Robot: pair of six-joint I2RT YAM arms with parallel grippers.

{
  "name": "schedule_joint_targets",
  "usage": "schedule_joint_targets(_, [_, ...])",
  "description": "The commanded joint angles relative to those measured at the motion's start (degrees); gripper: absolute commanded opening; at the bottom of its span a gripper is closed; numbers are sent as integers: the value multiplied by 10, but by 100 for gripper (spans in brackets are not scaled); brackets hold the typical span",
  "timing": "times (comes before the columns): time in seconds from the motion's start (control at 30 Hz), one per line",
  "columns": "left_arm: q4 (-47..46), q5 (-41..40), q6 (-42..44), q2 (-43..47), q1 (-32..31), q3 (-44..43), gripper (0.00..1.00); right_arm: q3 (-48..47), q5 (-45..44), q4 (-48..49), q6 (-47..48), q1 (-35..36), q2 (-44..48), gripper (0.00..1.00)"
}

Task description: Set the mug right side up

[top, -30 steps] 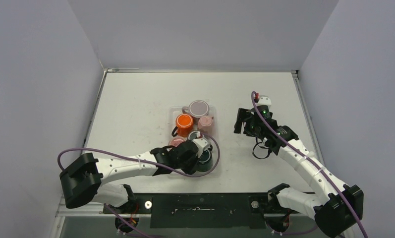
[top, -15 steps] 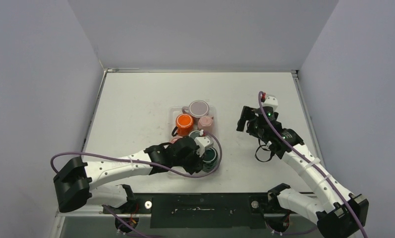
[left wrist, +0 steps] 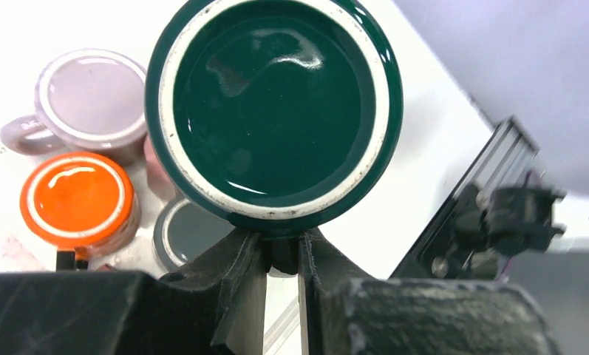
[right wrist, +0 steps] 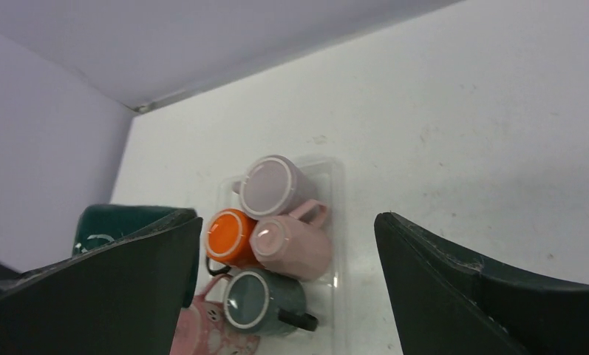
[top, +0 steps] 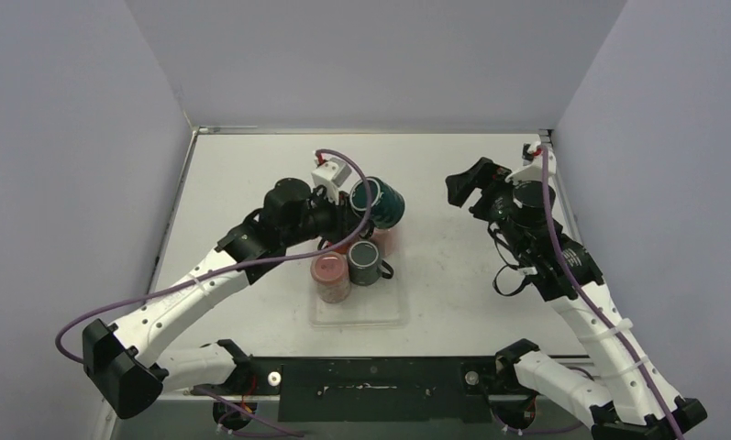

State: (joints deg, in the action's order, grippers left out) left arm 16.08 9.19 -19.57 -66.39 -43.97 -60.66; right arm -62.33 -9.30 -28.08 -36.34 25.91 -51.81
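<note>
A dark green mug [top: 382,203] hangs in the air over the far end of the clear tray [top: 361,313], tipped on its side. My left gripper [top: 350,216] is shut on its handle. In the left wrist view the mug's glazed base [left wrist: 273,111] faces the camera and my fingers [left wrist: 282,255] pinch the handle just below it. My right gripper [top: 465,187] is raised to the right of the mug, open and holding nothing; in its own view the open jaws [right wrist: 287,222] frame the tray, and the green mug [right wrist: 106,222] shows at the left edge.
Other mugs stand upside down in the tray: a lilac one [right wrist: 269,185], an orange one [right wrist: 230,237], a pink one [right wrist: 298,244], a grey one [top: 365,263] and a speckled pink one [top: 331,277]. Walls enclose the table on three sides.
My left arm has lifted the green mug out of the tray's near end and carried it up and away. My right gripper has risen straight up and opened wider.
</note>
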Motion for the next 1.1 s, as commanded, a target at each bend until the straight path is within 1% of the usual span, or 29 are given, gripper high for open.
schedule_joint_targets(0.0, [-160,54,-123,-3,64,-59,0,-13,101,111,-12,-2,19,90])
schedule_joint_targets(0.07, [-223,73,-177,-6,89,-64,0,6,167,154,-8,-2,18,90])
schedule_joint_targets(0.13, [-272,82,-220,-11,102,-70,0,35,228,211,-24,-1,16,90])
schedule_joint_targets(0.23, [-315,96,-258,-19,106,-86,0,88,299,332,-83,5,11,90])
schedule_joint_targets(0.3, [-332,101,-282,-22,106,-94,0,121,323,422,-131,16,3,90])
schedule_joint_targets(0.37, [-351,104,-309,-22,107,-99,0,138,328,490,-160,36,-12,90])
schedule_joint_targets(0.4, [-360,104,-325,-22,107,-102,0,135,326,505,-162,54,-23,90])
schedule_joint_targets(0.5, [-387,112,-368,-26,108,-103,0,112,317,509,-144,94,-51,90])
schedule_joint_targets(0.7, [-424,140,-407,-30,114,-103,0,102,338,609,-199,112,-76,90])
schedule_joint_targets(0.77, [-436,147,-413,-30,114,-101,0,104,335,629,-219,112,-80,93])
schedule_joint_targets(0.87, [-451,159,-424,-31,116,-103,0,104,310,633,-244,112,-80,100])
schedule_joint_targets(0.97, [-470,176,-439,-33,117,-106,0,101,295,634,-261,111,-86,88])
schedule_joint_targets(1.07, [-474,192,-443,-32,117,-110,0,96,290,650,-284,110,-98,74])
